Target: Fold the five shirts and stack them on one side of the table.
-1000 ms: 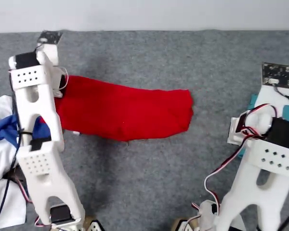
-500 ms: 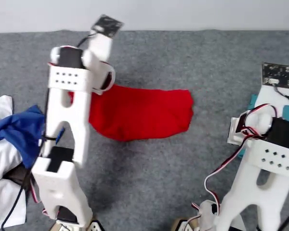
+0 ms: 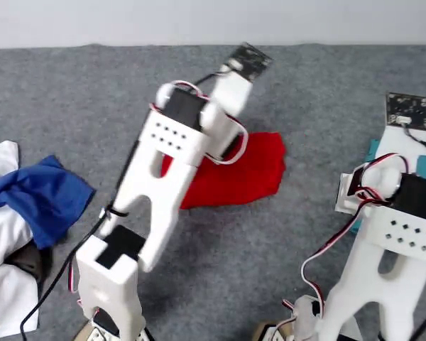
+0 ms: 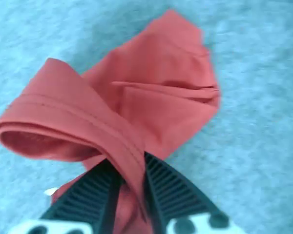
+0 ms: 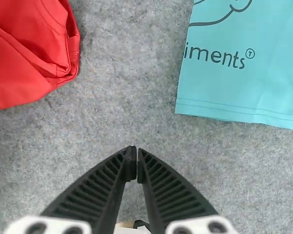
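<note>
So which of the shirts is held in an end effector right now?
The red shirt: the left end effector is shut on a fold of it. The blue shirt and white shirt lie heaped, the teal shirt flat, all untouched.

Left arm (image 3: 160, 177) lies slantwise across mid-counter (image 3: 241, 273) and bars the way from the left side to the red shirt (image 3: 259, 170). Blue shirt (image 3: 46, 199) and white shirt (image 3: 3, 305) are heaped at the left edge. Bare grey strip along the far edge. Another bare gap lies between red shirt and teal shirt (image 5: 241, 53), below the right gripper (image 5: 133, 163), jaws together.
</note>
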Available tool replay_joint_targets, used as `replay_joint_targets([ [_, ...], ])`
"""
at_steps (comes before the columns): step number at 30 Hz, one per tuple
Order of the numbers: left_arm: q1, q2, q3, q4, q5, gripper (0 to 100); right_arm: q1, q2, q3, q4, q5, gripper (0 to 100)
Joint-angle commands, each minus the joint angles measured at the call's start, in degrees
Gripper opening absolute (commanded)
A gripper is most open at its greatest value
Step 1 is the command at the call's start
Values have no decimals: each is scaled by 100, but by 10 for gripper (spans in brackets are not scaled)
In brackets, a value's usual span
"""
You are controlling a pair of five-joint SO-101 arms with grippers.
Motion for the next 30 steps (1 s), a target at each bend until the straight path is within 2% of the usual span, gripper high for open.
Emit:
replay_joint_targets([
  [1,352,-378,-22,-475,167,13,4,-136,-26,145,-18,9],
  [10,765,563,-75,-1213,193,13,4,-119,-26,145,-9,9],
  [24,677,1618,-75,-2418,185,18,4,-92,-18,145,-9,9],
  [30,563,2004,-75,-2453,264,201,4,-92,-18,145,-9,9],
])
